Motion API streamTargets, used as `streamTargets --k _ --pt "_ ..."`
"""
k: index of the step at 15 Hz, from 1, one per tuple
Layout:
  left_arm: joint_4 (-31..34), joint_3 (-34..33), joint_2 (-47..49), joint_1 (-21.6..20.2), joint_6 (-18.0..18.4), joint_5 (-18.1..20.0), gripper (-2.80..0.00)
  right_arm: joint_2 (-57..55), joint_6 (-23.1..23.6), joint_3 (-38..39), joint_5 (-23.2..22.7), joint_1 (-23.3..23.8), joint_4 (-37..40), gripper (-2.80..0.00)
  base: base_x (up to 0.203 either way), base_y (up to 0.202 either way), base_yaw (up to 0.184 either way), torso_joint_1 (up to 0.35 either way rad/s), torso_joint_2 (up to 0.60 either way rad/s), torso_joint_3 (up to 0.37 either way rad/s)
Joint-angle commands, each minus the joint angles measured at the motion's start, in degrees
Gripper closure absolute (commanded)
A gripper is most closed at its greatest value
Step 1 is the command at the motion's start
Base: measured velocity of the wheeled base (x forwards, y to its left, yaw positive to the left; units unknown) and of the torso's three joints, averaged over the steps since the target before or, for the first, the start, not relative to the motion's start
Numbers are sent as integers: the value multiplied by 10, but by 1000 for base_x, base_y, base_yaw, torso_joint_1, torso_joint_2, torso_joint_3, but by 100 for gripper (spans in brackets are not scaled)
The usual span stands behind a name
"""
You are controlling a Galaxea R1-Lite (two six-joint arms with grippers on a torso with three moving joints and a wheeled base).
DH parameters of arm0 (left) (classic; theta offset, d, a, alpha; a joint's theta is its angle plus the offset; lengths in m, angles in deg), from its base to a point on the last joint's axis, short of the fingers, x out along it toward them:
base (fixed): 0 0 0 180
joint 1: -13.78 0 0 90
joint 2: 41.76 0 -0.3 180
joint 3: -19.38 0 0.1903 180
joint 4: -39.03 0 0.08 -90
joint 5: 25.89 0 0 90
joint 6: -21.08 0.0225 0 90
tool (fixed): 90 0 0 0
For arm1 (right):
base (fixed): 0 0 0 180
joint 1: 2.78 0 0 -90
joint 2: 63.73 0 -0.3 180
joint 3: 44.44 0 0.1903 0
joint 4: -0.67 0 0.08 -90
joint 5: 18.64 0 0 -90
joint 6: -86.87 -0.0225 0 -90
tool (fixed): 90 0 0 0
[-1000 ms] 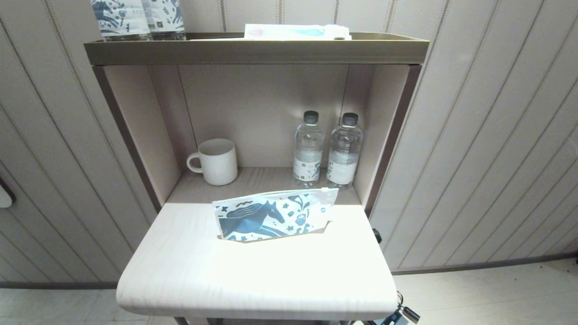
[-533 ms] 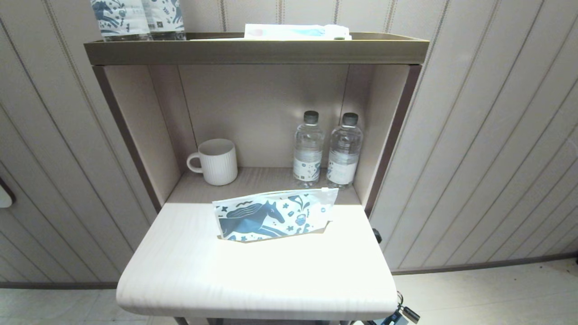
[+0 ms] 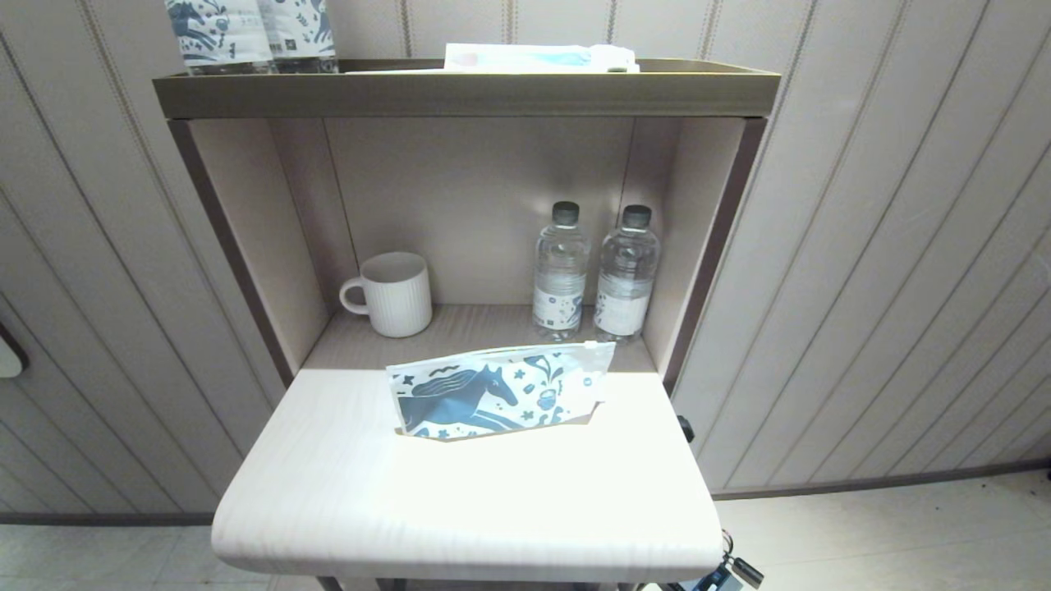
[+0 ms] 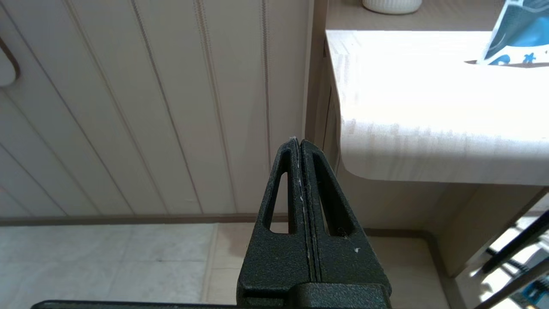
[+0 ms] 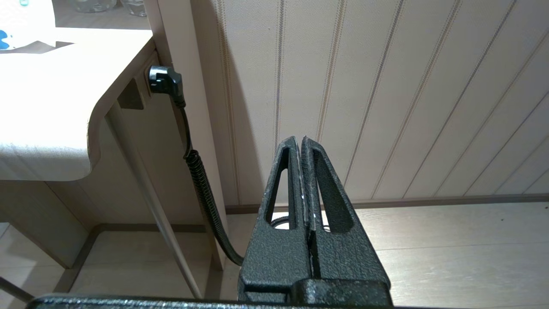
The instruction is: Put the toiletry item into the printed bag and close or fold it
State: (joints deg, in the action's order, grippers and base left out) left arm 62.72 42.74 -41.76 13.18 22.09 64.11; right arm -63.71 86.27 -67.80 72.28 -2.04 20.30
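- the printed bag (image 3: 499, 391) stands on its lower edge at the centre of the head view, on the pale tabletop (image 3: 460, 509), its zip edge uppermost.
- no comb shows in any view.
- behind the bag, in the shelf recess, stand two water bottles (image 3: 560, 271) at right of centre and a ribbed white mug (image 3: 396, 293) at left of centre.
- the left claw (image 4: 299, 143) hangs below the tabletop's corner, pressed closed and empty.
- the right claw (image 5: 301, 141) hangs low beside a black cable (image 5: 201, 184), likewise closed on nothing.
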Motion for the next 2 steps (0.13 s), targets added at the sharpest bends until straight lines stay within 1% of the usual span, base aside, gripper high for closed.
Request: streamTargets --k 1,2 --pt "-1 0 1 0 -6 -2 0 0 0 0 0 -1 0 0 0 0 0 0 0 0" --pt "0 0 1 0 -6 -2 0 0 0 0 0 0 0 0 0 0 0 0 0 0"
